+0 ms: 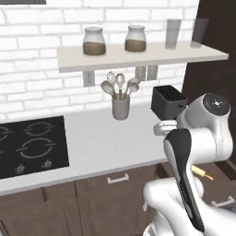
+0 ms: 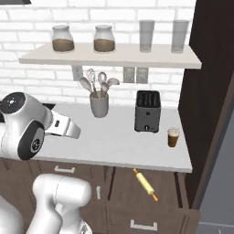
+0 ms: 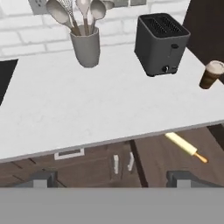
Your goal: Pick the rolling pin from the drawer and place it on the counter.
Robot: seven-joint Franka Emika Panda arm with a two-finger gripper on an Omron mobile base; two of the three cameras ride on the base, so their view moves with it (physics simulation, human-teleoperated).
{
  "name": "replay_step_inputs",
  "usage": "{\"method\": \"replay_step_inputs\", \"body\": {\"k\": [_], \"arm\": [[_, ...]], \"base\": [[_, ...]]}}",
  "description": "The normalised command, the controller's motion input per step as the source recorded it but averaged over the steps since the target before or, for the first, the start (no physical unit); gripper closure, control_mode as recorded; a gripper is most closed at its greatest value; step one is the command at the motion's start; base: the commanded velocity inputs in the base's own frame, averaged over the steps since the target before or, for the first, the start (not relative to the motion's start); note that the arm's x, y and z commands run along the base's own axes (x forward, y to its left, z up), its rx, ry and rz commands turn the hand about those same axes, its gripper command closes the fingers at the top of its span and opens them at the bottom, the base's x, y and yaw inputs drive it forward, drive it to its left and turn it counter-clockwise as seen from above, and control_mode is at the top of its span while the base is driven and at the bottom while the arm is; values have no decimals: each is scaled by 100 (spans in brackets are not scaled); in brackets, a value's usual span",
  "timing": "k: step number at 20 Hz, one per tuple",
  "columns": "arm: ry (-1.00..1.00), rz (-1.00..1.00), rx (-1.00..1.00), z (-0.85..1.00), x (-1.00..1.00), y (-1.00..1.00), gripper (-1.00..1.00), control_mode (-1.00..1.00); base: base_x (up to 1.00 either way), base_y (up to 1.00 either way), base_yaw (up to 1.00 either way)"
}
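Note:
The rolling pin (image 2: 145, 183) lies slanted on the floor of the open drawer (image 2: 125, 194), just below the front edge of the counter (image 2: 114, 137). It is pale yellow with tan end pegs. The rolling pin (image 3: 186, 147) shows at the lower right of the hand view, inside the drawer (image 3: 159, 164) under the counter (image 3: 87, 109). Past my arm, the rolling pin (image 1: 203, 173) shows in the drawer (image 1: 223, 186). My gripper (image 3: 111, 179) hangs over the counter's front edge, left of the pin and apart from it. Its fingertips (image 3: 41, 179) stand wide apart, open, with nothing between them.
A dark toaster (image 2: 147, 111), a grey utensil cup (image 2: 99, 104) and a small coffee cup (image 2: 173, 137) stand on the counter. A black cooktop (image 1: 30, 145) lies at the left. A wall shelf (image 2: 114, 55) carries jars and glasses. A tall dark cabinet (image 2: 210, 91) closes off the right.

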Motion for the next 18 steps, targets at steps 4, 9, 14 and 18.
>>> {"method": "replay_step_inputs", "body": {"k": [4,9,14,18], "arm": [[0,0,0,0,0,0,-100,100],[0,0,0,0,0,0,-100,100],[0,0,0,0,0,0,-100,100],[0,0,0,0,0,0,-100,100]], "base": [[0,91,-56],[0,71,-62],[1,0,-72],[1,29,-74]]}}
